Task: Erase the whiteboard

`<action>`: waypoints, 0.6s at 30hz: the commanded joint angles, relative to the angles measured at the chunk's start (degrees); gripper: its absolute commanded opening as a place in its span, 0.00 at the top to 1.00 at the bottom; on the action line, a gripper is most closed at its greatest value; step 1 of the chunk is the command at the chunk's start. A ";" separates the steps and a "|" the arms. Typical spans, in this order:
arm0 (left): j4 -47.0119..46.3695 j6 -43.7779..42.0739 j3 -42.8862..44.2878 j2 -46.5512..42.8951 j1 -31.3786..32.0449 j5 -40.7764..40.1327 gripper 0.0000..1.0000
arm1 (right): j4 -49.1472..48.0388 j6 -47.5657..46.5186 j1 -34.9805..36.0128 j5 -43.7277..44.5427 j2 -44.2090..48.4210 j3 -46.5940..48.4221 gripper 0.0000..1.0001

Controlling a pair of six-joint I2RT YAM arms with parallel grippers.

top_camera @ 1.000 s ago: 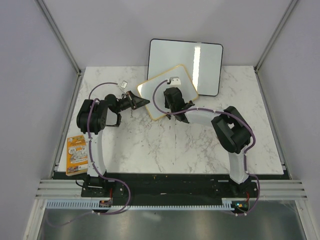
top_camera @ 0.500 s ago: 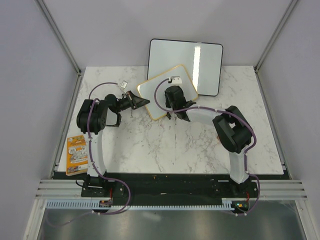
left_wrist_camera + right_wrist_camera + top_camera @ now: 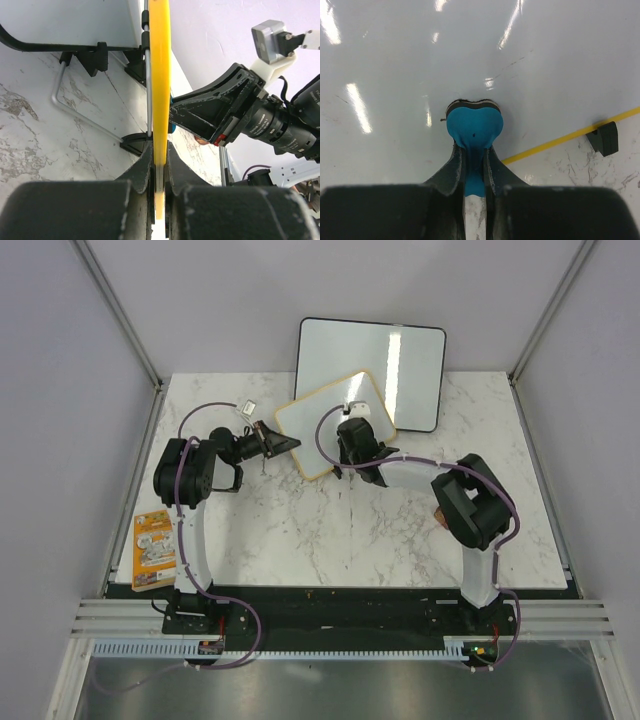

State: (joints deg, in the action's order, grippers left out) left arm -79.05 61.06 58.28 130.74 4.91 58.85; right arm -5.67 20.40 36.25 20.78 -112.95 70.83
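The whiteboard (image 3: 305,425), small and yellow-framed, stands tilted on the marble table near the back. My left gripper (image 3: 287,445) is shut on its left edge; in the left wrist view the yellow frame (image 3: 159,75) runs straight up between my left gripper's (image 3: 159,165) jaws. My right gripper (image 3: 351,443) is over the board's face, shut on a blue eraser (image 3: 473,125) pressed flat against the white surface (image 3: 395,60). That surface shows only faint grey traces and glare. The frame's lower edge (image 3: 570,135) and one black foot (image 3: 605,137) lie to the right of the eraser.
A larger black-framed white board (image 3: 400,350) leans at the back, right behind the small one. An orange packet (image 3: 153,550) lies at the table's left near edge. A small grey camera (image 3: 247,410) sits on the left arm.
My right gripper has slid the eraser a little toward the board's near edge. The left gripper keeps its hold and the board has not turned.
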 commanded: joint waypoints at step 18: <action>-16.23 -0.59 1.48 1.80 2.04 5.31 0.98 | 26.51 -0.46 -0.04 -8.12 8.43 -14.30 1.00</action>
State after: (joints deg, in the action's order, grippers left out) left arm -79.50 61.04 58.57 130.98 5.02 59.75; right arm 6.63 18.85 35.73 16.08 -107.26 63.07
